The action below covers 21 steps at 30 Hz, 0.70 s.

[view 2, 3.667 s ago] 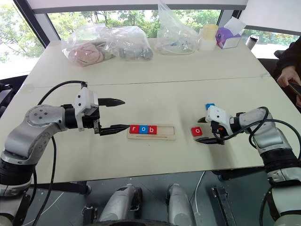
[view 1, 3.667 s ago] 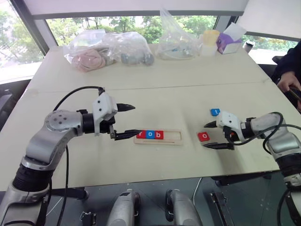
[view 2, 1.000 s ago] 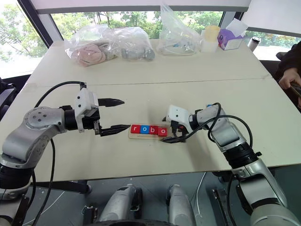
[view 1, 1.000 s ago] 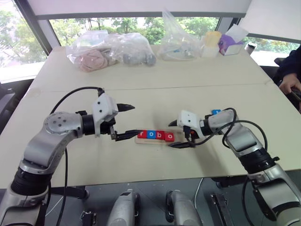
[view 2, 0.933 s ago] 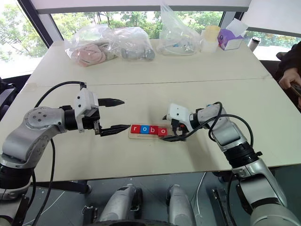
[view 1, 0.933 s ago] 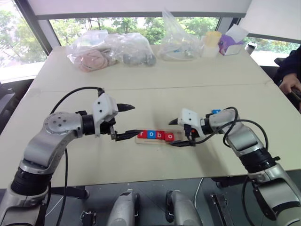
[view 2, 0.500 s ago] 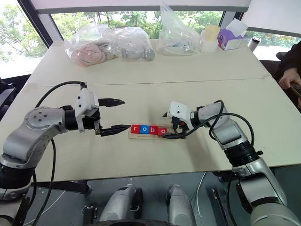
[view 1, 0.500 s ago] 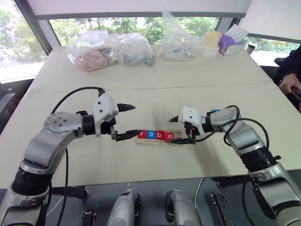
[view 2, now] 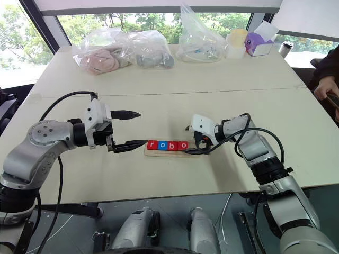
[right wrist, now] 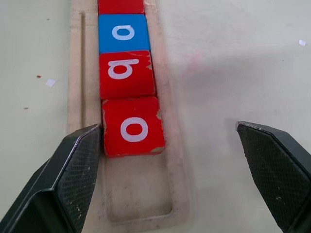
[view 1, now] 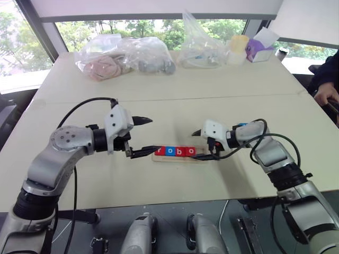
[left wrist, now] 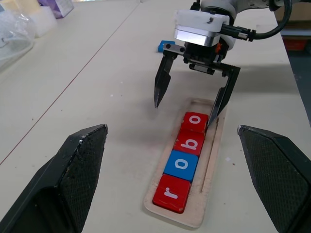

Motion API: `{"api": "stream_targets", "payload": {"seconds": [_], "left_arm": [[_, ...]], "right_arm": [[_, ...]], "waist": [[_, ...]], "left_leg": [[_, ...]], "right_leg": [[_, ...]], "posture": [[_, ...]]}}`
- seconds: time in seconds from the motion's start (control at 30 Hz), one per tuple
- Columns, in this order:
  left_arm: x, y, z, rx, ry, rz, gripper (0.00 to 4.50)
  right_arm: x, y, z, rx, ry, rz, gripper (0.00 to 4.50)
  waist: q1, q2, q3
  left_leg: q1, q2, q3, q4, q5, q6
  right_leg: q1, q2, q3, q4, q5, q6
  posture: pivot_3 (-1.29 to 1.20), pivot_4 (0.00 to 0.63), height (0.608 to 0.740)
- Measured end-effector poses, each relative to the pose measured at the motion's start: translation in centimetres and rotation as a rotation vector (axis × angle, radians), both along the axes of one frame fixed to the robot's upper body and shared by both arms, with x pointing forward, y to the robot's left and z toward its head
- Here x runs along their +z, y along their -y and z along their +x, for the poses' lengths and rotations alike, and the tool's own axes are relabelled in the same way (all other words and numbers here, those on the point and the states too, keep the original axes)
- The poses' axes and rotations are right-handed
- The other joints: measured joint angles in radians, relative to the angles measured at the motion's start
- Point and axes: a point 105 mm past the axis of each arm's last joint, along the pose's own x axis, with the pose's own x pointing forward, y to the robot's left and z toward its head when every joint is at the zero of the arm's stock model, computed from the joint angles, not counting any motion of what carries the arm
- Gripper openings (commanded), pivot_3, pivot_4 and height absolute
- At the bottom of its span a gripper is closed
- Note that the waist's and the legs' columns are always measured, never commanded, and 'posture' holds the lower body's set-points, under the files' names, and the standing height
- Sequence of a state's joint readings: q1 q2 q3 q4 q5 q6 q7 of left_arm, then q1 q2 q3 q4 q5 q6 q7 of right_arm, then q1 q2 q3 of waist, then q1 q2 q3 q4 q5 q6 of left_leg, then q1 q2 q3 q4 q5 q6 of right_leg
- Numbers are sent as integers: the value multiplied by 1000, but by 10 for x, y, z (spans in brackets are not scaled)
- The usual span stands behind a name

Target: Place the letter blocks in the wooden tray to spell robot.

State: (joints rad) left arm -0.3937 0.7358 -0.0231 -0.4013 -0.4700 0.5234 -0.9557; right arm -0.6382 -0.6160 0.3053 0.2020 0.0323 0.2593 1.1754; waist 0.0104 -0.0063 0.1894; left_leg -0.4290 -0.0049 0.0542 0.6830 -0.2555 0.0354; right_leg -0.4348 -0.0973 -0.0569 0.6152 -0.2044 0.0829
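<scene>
The wooden tray (view 1: 200, 157) lies at the table's middle. Four letter blocks sit in a row in its groove: red r (left wrist: 170, 194), blue o (left wrist: 181, 164), red b (left wrist: 191, 141), red o (right wrist: 132, 127). The groove is bare past the last o. A blue block (left wrist: 163, 46) lies on the table behind my right arm, its letter hidden. My right gripper (view 2: 189, 141) is open at the tray's right end, one finger against the near side of the red o, the other over the table beyond. My left gripper (view 1: 152, 135) is open, its lower finger at the tray's left end.
Plastic bags (view 1: 122, 57) of items, a pale cup (view 1: 237, 47) and a purple tissue box (view 1: 258, 46) stand along the table's far side. A person's hand (view 1: 324, 94) rests at the right edge. The table's front edge (view 1: 159, 203) is close below the tray.
The red o, earlier on the table to the right, now sits in the tray as the fourth block. Over the last second it straightened into line. The left arm kept still.
</scene>
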Motion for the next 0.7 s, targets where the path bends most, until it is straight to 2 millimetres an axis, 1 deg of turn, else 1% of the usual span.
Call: {"api": "stream_targets", "payload": {"seconds": [0.07,0.27,0.33,0.37,0.5,0.53,0.57,0.63,0.7], "left_arm": [[0,0,0,-2,3,0,4500],[1,1,-1,-2,3,0,4500],[1,1,-1,-3,3,0,4500],[1,1,-1,-3,3,0,4500],[1,1,-1,-4,3,-1,4500],[1,1,-1,-4,3,-1,4500],[1,1,-1,-4,3,-3,4500],[1,2,-1,-6,2,-7,4500],[0,2,-1,-8,1,-7,4500]], "right_arm": [[0,-2,0,2,-5,8,4481],[0,1,-3,-4,-51,15,4481],[9,4,-3,-26,-60,47,4481],[16,6,-1,-47,-50,73,4481],[53,21,16,-213,51,193,4481],[65,29,23,-300,105,232,4481],[72,36,28,-364,138,256,4481],[82,54,35,-528,200,306,4481],[81,74,38,-680,226,319,4481]], "waist": [[0,0,0],[1,0,0],[1,0,0],[1,0,0],[2,0,0],[2,0,0],[3,0,0],[3,0,0],[3,0,0]], "left_leg": [[0,0,0,0,0,0],[0,0,0,0,0,0],[0,0,0,0,0,0],[0,0,0,0,0,0],[0,0,0,0,0,0],[0,0,0,0,0,0],[-1,0,0,-1,0,0],[-1,0,0,-1,0,-1],[-1,0,0,-2,0,-1]], "right_leg": [[0,0,0,0,0,0],[0,0,0,0,0,0],[0,0,0,0,0,0],[0,-1,0,0,0,0],[0,-2,0,0,0,0],[-1,-2,0,0,0,0],[-1,-3,0,0,0,0],[-1,-4,0,-1,0,0],[-1,-4,1,-1,0,0]], "posture": [[0,150,725],[0,150,725],[0,150,725],[0,150,725],[0,150,725],[0,150,725],[0,150,725],[0,150,725],[0,150,725]]}}
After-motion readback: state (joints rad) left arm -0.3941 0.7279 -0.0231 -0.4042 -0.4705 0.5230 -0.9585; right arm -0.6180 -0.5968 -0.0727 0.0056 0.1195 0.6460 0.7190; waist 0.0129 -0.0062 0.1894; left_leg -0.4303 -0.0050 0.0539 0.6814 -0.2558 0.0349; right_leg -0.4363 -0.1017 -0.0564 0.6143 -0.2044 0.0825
